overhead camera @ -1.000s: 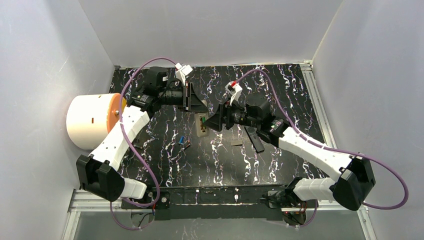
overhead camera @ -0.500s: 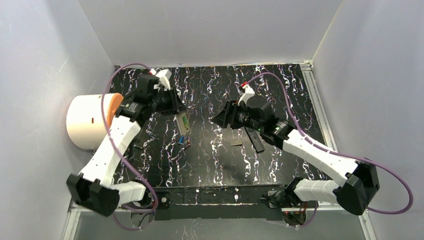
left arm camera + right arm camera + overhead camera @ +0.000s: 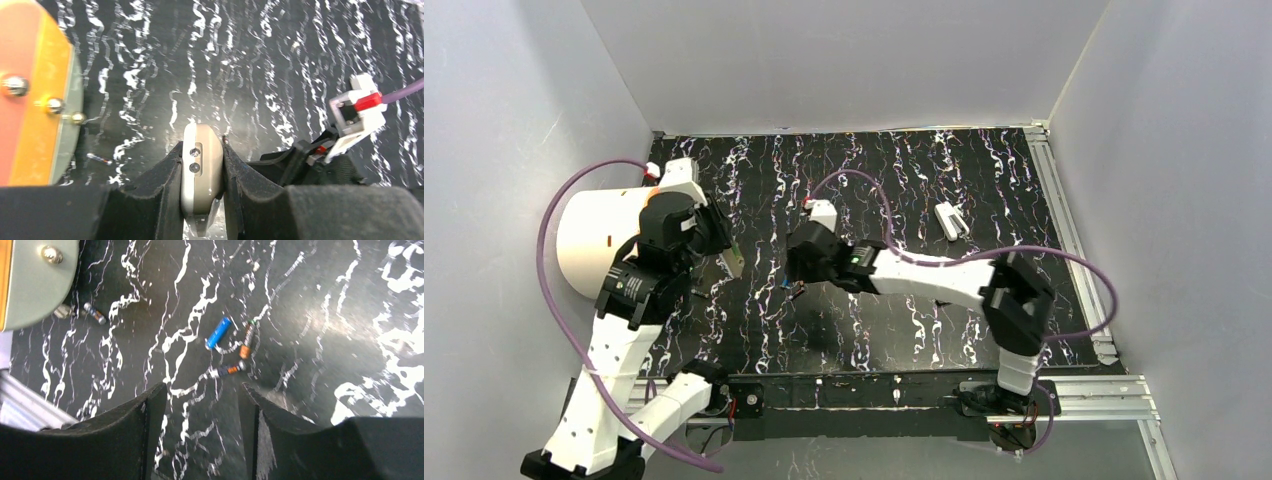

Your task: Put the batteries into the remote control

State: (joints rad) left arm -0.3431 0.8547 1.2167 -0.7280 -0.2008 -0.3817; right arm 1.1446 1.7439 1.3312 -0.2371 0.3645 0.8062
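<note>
Three batteries (image 3: 218,333) lay close together on the tabletop (image 3: 325,300), left of its centre, below the right gripper (image 3: 201,392), its jaws apart and empty, while the left gripper (image 3: 201,146) near the left edge was clamped on the remote control (image 3: 201,175)

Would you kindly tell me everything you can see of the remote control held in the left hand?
The remote control is a slim, pale grey bar, plastic by its look, with a rounded end pointing outward from the grip. The narrow side that shows carries two small dark round holes, one above the other. The left hand is shut on it, its black padded fingers pressing on both flanks. It is held over the black marbled table. Its battery bay is partly in view, as a green strip.
</note>
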